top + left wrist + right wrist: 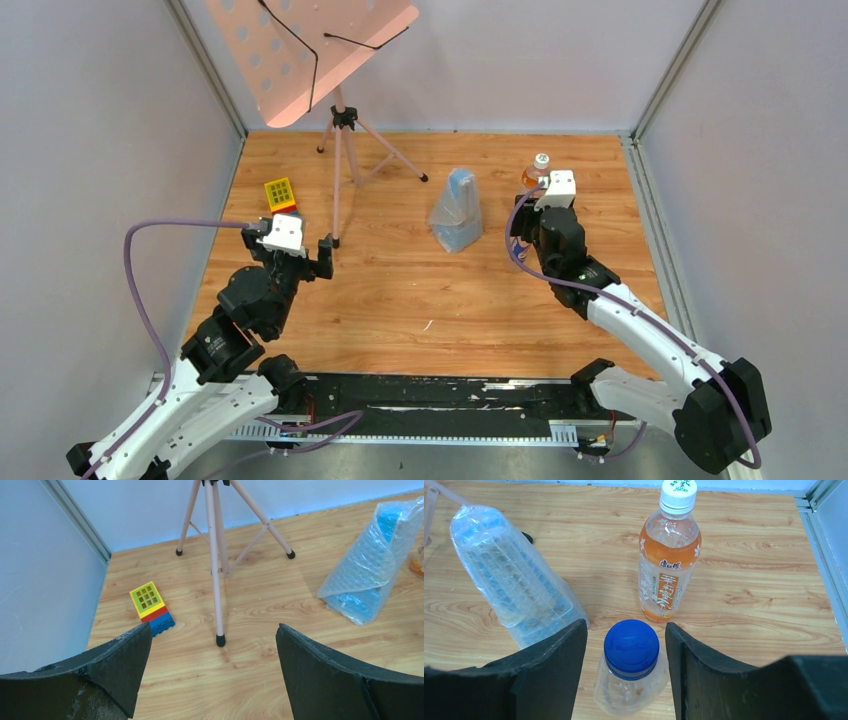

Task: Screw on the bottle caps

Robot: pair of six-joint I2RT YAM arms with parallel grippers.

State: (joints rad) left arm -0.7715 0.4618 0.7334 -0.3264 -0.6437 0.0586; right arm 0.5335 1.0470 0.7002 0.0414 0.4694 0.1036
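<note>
Two grippers are showing, both spread. The left gripper (pixel 214 630) is hovering over the wooden table (pixel 210 690), with toy blocks (pixel 151 607) and a tripod stand (pixel 215 570) standing just beyond. A plastic bag (pixel 370 570) is leaning mid-table. Right of it, the right gripper (pixel 626 630) is straddling the blue cap (pixel 631 649) on the near bottle (pixel 629 695), apparently without touching it. The orange bottle (pixel 669 565) is wearing its white cap (pixel 678 495) farther off. The near bottle's label is partly in sight.

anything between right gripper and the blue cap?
Nothing visible. The blue cap sits on its clear bottle, directly between the right gripper fingers. The orange bottle stands behind and the plastic bag left, both outside the gap.
</note>
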